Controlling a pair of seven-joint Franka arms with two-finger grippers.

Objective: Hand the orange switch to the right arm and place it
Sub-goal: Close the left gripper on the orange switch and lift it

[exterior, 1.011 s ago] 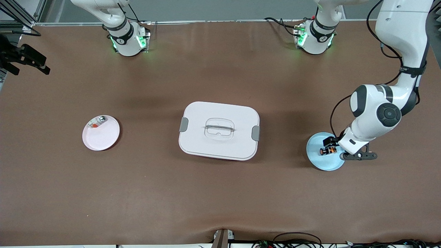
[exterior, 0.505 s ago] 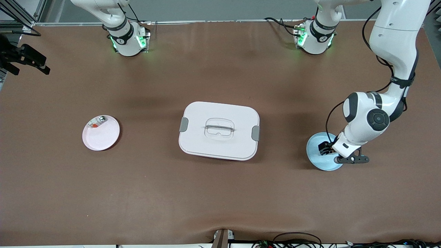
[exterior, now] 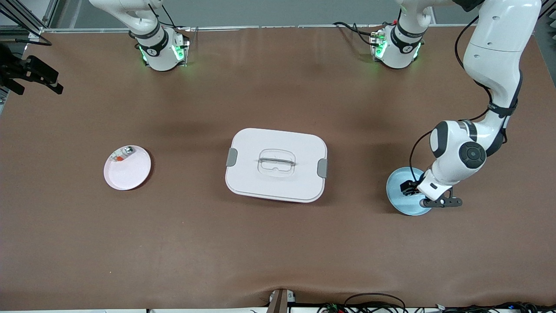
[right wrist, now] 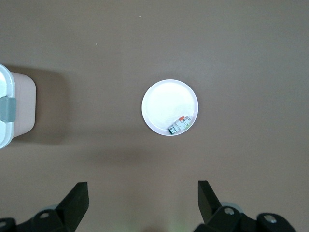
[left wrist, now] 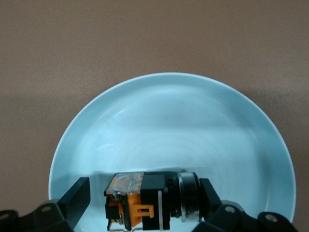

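Note:
The orange switch (left wrist: 152, 200), black with orange parts and a silver ring at one end, lies on its side on the light blue plate (left wrist: 169, 111). My left gripper (left wrist: 144, 195) is down on that plate and open, one finger on each side of the switch. One finger is at the ringed end; the other stands a small gap off. In the front view the left gripper (exterior: 408, 188) covers the switch on the blue plate (exterior: 397, 198). My right gripper (right wrist: 143, 203) is open and empty, high over the table; it shows at the left edge of the front view.
A white lidded box (exterior: 276, 164) stands mid-table. A pale pink plate (exterior: 130, 174) with a small silver-and-red piece (exterior: 121, 154) lies toward the right arm's end, also in the right wrist view (right wrist: 161, 104).
My left gripper has come down onto the blue plate and now straddles the switch, hiding it in the front view. The left arm's elbow drew in. Nothing else moved.

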